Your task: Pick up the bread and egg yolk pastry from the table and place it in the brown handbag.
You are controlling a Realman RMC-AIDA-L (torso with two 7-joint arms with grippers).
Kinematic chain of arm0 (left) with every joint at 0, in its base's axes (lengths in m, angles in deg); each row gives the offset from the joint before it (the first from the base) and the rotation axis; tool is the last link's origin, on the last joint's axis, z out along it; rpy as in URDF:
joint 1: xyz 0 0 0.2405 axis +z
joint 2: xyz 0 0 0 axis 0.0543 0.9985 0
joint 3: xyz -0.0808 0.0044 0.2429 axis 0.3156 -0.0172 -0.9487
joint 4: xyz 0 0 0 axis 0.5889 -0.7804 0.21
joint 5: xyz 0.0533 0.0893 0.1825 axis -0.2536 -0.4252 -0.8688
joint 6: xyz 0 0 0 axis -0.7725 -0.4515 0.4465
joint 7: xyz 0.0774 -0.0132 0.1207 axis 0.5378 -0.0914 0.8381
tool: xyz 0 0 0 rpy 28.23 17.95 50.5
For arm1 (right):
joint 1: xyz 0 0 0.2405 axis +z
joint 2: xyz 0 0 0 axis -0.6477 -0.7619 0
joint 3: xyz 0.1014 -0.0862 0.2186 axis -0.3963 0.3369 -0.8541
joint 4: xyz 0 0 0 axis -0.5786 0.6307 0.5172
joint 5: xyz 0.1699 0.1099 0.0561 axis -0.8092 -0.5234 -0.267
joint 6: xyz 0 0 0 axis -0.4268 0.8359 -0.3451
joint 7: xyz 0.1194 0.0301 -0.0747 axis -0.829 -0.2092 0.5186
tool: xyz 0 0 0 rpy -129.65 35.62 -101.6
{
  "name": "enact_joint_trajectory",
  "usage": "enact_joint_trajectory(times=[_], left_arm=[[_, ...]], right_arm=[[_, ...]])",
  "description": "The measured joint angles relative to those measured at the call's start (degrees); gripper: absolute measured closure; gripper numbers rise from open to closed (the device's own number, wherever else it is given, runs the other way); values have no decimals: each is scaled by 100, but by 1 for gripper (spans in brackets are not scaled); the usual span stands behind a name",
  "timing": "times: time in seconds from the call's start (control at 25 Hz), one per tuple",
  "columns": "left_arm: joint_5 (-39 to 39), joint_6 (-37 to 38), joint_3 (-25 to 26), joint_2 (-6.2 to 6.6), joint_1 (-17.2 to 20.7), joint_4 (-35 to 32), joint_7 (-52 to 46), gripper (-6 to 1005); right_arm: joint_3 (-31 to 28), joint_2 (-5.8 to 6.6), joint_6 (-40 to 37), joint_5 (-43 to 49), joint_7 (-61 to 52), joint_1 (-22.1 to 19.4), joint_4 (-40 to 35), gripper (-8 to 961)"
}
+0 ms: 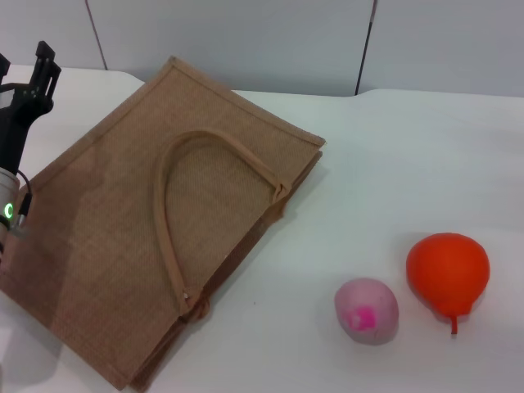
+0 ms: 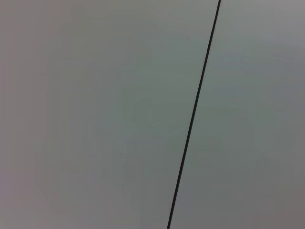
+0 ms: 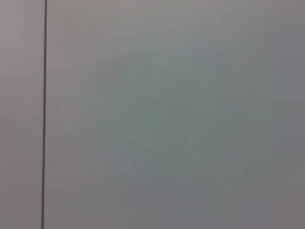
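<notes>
**Bag flat on the surface, left arm raised at the edge**

A white surface [image 1: 385,164] is seen from the head view, backed by a pale grey panelled wall [image 1: 246,41] with thin dark seams between the panels. The bag [image 1: 123,246] is laid flat on the left half of the surface, turned at an angle, with one corner toward the wall and another toward the near edge. A lighter tan handle [image 1: 168,221] is looped across its upper face, and a second handle is partly seen beneath, at the bag's open side. Whether anything is inside the bag cannot be told.

To the right, well apart from the bag, a pink bun [image 1: 366,310] with a magenta spot is placed near the front edge. Just beside it, farther right, an orange-red fruit [image 1: 448,273] is set with its short stem pointing toward the near edge; the two are close, but a narrow gap is seen between them.

The left gripper [image 1: 24,86] is held up at the far left, beside the bag's left corner, and a green light is lit on the arm below it. Its fingers are wide open.

Only grey wall panel and a single dark seam are shown in each wrist view.
</notes>
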Motion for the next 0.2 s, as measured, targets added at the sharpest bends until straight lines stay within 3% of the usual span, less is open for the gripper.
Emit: enact_joint_trajectory(times=[0.2], left_arm=[[4,-1,-2,0,4,4,-80,256]], right_arm=[[-3,4,2,-4,-14,0,4,74]])
